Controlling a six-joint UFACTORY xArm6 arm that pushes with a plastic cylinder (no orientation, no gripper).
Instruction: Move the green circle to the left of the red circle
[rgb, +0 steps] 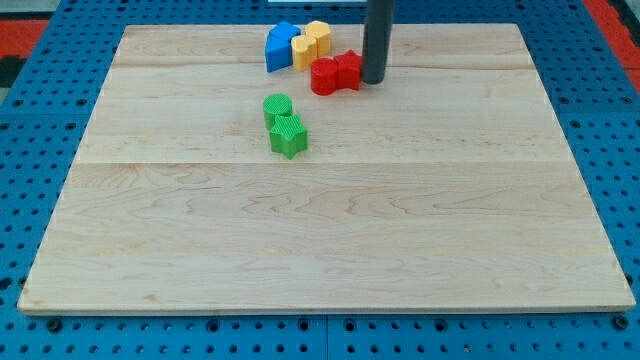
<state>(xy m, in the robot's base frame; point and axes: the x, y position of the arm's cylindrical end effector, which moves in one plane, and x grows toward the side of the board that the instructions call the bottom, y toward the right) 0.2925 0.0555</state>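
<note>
The green circle (277, 106) sits on the wooden board (320, 230) above the view's middle, touching a green star-shaped block (289, 136) just below it. The red circle (324, 76) lies up and to the right of it, touching a second red block (348, 69) on its right. My tip (372, 81) is the lower end of the dark rod at the view's top. It stands right against the right side of the second red block, well to the right of the green circle.
A blue block (280, 46) and two yellow blocks (311, 43) are clustered at the board's top edge, just above and left of the red blocks. A blue pegboard surface (40, 330) surrounds the board.
</note>
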